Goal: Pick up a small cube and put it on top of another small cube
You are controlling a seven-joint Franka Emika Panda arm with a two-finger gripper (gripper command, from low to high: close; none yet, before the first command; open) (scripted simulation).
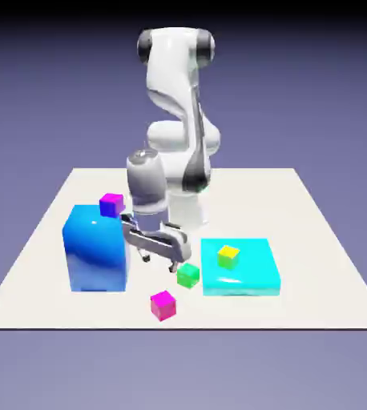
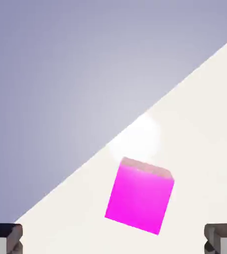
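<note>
The small cube [image 1: 163, 305], magenta-pink on every face, rests on the table near its front edge. In the hand view this cube [image 2: 140, 196] lies on the pale table ahead of the fingers and between their lines, tilted in the picture and touching neither. My gripper [image 1: 159, 262] hangs a little above the table, behind the magenta cube, with its jaws wide open and nothing between them; in the hand view the gripper [image 2: 113, 239] shows only its grey fingertips [image 2: 4, 237] at the bottom corners. A small green cube [image 1: 188, 275] sits just to the gripper's left.
A tall blue block [image 1: 96, 248] stands close on the exterior view's left of the gripper, with a magenta-topped cube [image 1: 111, 203] with purple-blue sides at its back corner. A flat cyan block [image 1: 251, 272] on the right carries a small yellow-green cube [image 1: 229, 255].
</note>
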